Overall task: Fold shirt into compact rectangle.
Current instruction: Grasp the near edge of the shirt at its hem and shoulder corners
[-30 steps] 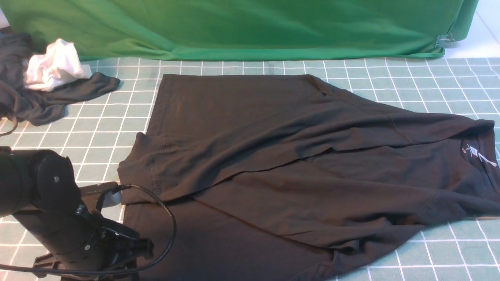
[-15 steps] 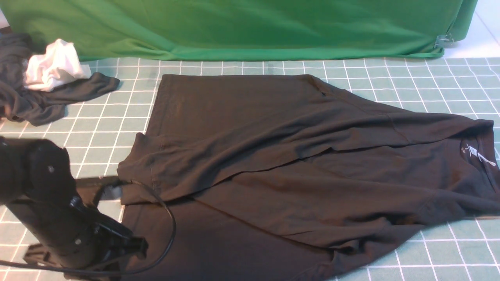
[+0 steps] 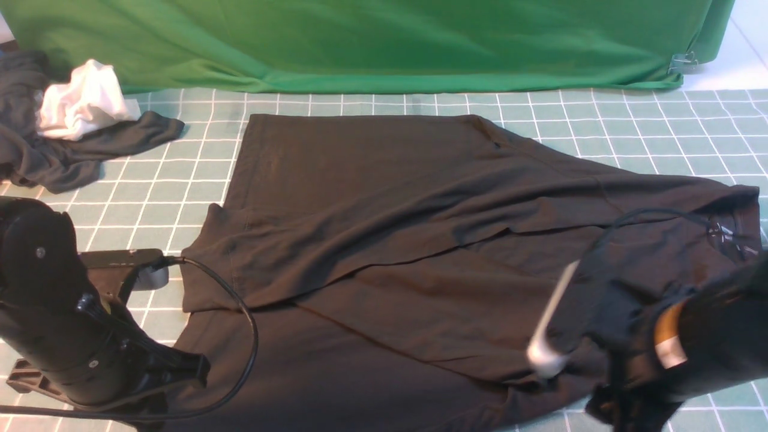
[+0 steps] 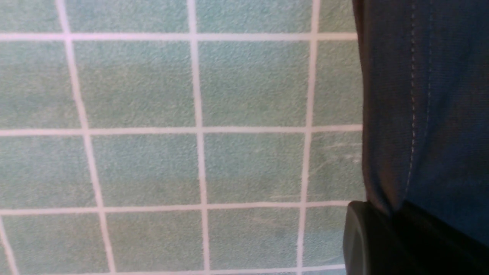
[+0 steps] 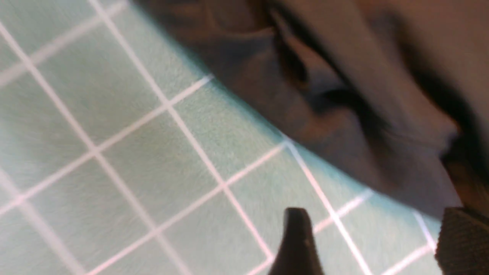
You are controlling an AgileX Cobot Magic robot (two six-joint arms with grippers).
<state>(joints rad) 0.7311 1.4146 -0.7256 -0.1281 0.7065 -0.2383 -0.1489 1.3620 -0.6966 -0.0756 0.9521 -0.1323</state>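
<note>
left gripper (image 4: 397, 219): pressed together, pinching the stitched hem of the shirt (image 3: 384, 228)
right gripper (image 5: 378, 236): fingers spread, over bare mat (image 3: 630, 120) just beside the shirt's edge
shirt: black, partly folded, lying on the mat
surface: teal mat, white grid
room: green cloth (image 3: 360, 42) behind the shirt

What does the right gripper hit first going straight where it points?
Probably the shirt edge just ahead of the right gripper; the mat may come first, depth unclear.

Lab-style robot bench: gridded teal mat (image 3: 150, 198), green backdrop cloth (image 3: 360, 42), cabled black robot arm (image 3: 54, 324).
</note>
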